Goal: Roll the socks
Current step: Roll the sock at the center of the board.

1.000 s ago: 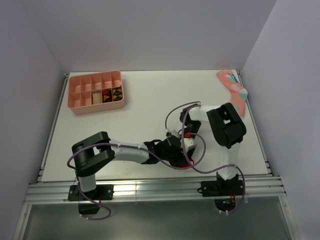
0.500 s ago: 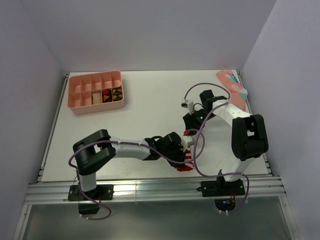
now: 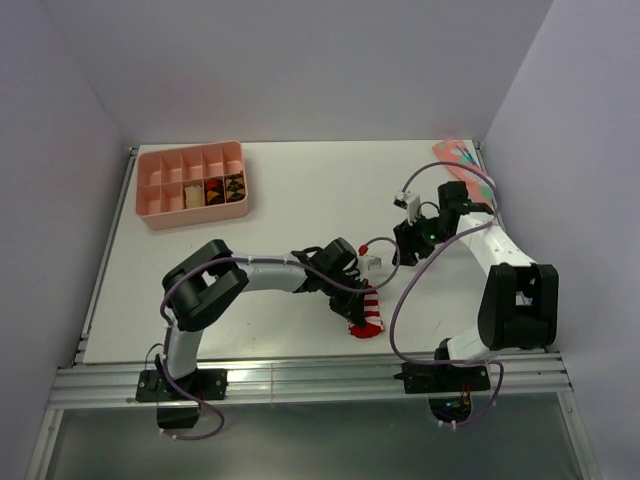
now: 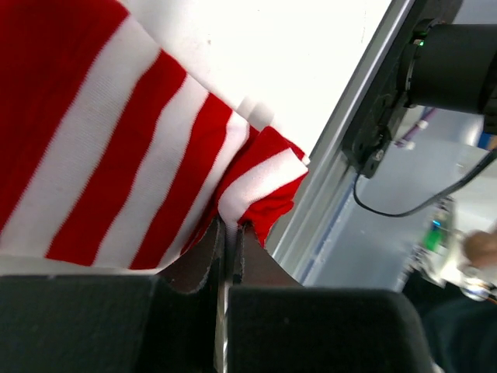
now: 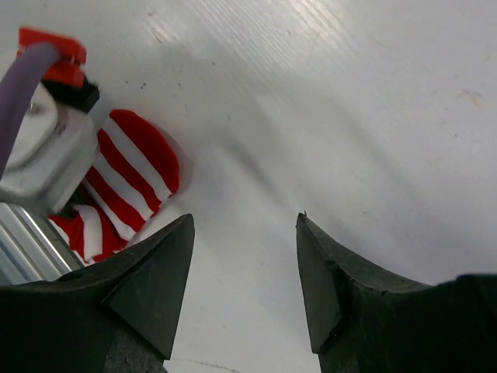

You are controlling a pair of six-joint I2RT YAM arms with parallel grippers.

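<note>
The red-and-white striped sock [image 3: 367,316] lies near the table's front edge, right of centre. My left gripper [image 3: 353,291] is shut on one end of it. In the left wrist view the jaws [image 4: 231,231] pinch a folded edge of the striped sock [image 4: 116,179]. My right gripper [image 3: 404,250] is open and empty, apart from the sock to its front left. In the right wrist view its fingertips [image 5: 245,217] frame bare table, with the sock [image 5: 128,183] at the left. The tan sock is in the tray.
A pink sock with teal pattern [image 3: 458,156] lies at the back right corner, partly under the right arm. A pink compartment tray [image 3: 190,185] stands at the back left. The table's front edge and metal rail [image 3: 300,375] are just beyond the striped sock.
My right gripper has left the sock and swung away to the back right, jaws open. My left gripper has stayed near the front edge, keeping hold of the striped sock.
</note>
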